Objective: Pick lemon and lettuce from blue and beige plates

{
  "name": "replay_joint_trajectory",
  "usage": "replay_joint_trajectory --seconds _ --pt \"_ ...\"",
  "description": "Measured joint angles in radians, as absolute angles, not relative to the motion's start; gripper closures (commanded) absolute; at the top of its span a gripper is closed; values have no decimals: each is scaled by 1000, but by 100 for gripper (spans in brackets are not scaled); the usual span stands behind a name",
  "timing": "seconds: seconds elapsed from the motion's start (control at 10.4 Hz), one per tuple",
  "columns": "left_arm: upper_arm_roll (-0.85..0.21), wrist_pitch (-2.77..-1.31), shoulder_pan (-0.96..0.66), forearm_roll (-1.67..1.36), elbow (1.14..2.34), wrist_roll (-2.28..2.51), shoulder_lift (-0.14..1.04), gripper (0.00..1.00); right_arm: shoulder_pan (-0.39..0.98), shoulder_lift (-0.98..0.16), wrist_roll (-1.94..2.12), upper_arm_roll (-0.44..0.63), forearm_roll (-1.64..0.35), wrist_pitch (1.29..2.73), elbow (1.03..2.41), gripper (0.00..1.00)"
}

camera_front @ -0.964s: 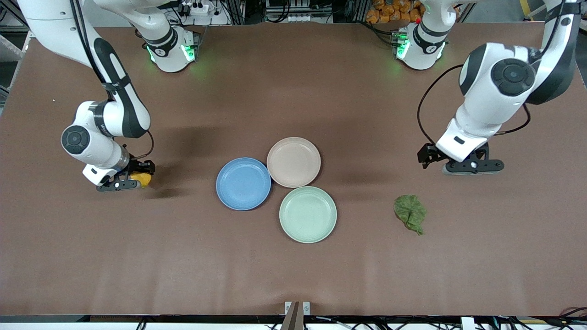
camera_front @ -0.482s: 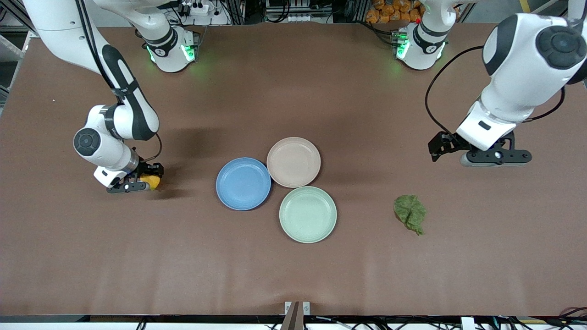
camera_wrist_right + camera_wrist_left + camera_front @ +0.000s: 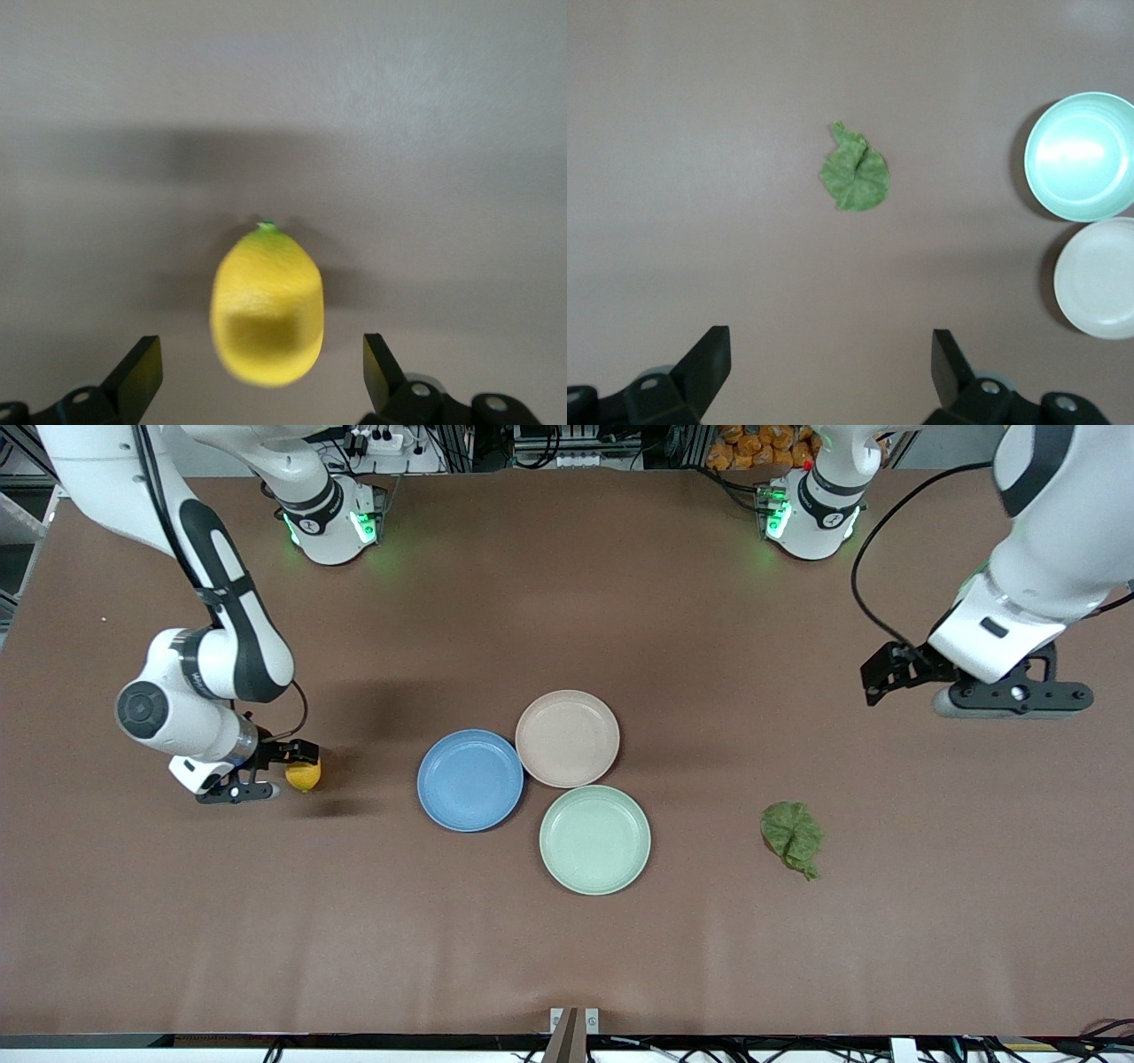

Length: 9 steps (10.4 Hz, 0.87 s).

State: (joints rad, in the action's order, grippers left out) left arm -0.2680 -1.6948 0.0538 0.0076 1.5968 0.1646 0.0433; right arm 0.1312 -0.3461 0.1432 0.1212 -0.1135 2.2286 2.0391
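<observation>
Lying on the bare table toward the right arm's end, the lemon point(image 3: 304, 777) is free, because my right gripper point(image 3: 237, 786) beside it has its fingers spread apart. The lettuce point(image 3: 792, 837) rests on the table toward the left arm's end, off the empty blue plate point(image 3: 469, 780) and beige plate point(image 3: 567, 738). My left gripper point(image 3: 1010, 698) hangs released above the table, probably clear of everything.

No text, label, brand, number or sign can be read in any of the views. The marks on the arms near the top of the front view are too small to make out.
</observation>
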Motion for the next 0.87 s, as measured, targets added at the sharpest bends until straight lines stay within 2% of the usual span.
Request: replay_joint_trajectory --seconds 0.19,0.39,0.67,0.87 --pt "-230 -1619 55 -17 1576 127 14 0 132 -307 143 127 -115 2063 1903 0" --pt "-225 -1571 57 -17 1576 125 -14 0 133 -265 144 151 -115 1974 1813 0" --pt "-222 -1564 80 -17 1576 125 -31 0 135 -245 142 199 -115 1819 1692 0" --pt "-221 -1564 83 -17 1576 125 -31 0 142 -237 121 228 -115 1764 1638 0"
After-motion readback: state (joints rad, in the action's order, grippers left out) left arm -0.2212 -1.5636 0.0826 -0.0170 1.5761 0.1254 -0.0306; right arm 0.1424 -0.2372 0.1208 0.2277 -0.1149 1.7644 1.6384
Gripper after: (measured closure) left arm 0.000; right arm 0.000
